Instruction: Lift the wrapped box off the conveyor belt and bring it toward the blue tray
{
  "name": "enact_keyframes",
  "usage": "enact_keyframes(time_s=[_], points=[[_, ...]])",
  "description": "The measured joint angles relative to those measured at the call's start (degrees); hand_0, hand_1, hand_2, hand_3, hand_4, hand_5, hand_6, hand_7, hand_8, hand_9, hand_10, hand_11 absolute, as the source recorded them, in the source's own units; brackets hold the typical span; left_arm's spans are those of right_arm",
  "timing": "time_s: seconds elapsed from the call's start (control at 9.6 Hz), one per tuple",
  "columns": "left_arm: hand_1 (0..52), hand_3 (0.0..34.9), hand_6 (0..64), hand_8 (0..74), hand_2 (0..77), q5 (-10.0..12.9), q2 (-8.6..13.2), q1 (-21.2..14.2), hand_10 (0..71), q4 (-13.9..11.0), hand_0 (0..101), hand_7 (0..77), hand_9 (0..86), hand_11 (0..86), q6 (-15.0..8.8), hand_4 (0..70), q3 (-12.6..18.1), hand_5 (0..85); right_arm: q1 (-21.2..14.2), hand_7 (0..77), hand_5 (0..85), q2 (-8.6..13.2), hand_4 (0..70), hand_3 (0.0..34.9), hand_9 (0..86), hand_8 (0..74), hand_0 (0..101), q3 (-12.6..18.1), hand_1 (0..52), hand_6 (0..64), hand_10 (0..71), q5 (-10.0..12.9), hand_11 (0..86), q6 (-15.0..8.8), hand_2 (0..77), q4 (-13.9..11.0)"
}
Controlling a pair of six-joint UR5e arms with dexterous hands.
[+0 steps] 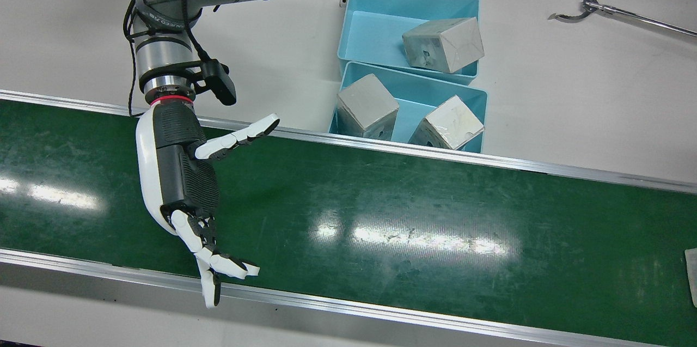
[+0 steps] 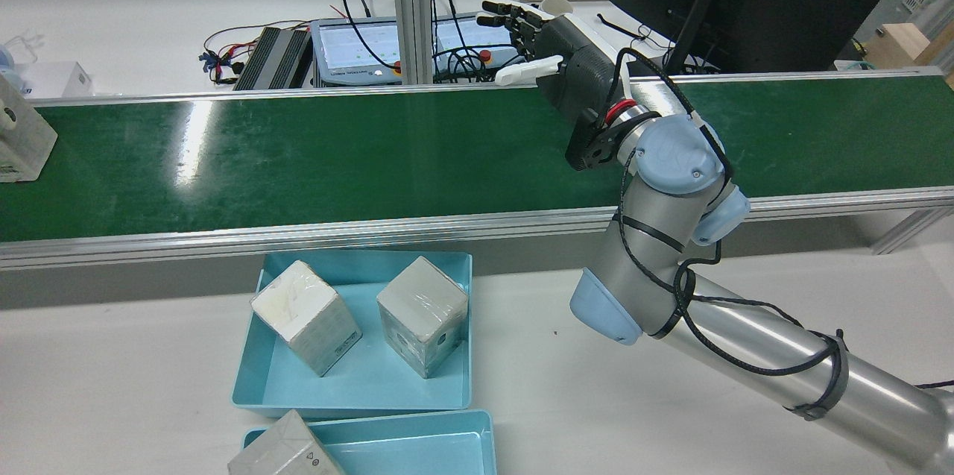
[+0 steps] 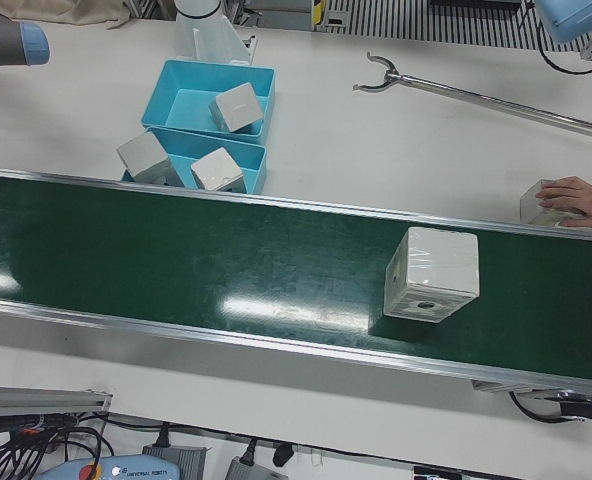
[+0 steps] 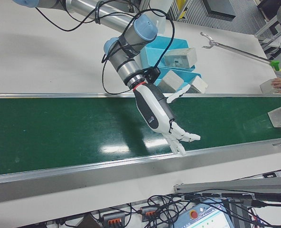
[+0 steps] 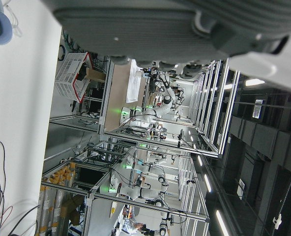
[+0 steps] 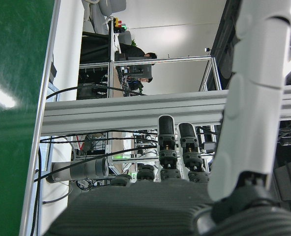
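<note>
A wrapped grey-white box (image 3: 431, 273) stands on the green conveyor belt (image 1: 435, 211), far along it on the robot's left side. It also shows at the left edge of the rear view (image 2: 22, 136). My right hand (image 1: 185, 172) hovers over the belt with its fingers spread, open and empty, well away from the box. Two blue trays (image 1: 370, 36) (image 1: 405, 99) sit beside the belt on the robot's side. The left hand view shows the left hand's (image 5: 150, 24) grey palm, its white thumb and parts of its fingers.
The near tray (image 2: 365, 378) holds two wrapped boxes and the far tray holds one (image 1: 444, 44). A metal grabber tool (image 1: 577, 6) lies on the white table. A person's hand (image 3: 576, 198) rests on another box beside the belt's end.
</note>
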Motion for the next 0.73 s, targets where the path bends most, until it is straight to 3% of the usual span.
enact_keyframes(time_s=[0.73], points=[[0.0, 0.0, 0.5, 1.1, 0.5, 0.0, 0.0, 0.0, 0.0, 0.0, 0, 0.5, 0.5, 0.5, 0.0, 0.0, 0.0, 1.1, -1.5, 25.1, 17.5, -0.4, 15.8, 0.1, 4.4, 2.7, 47, -0.3, 9.3, 9.8, 0.0, 0.1, 1.1, -0.1, 1.6, 1.8]])
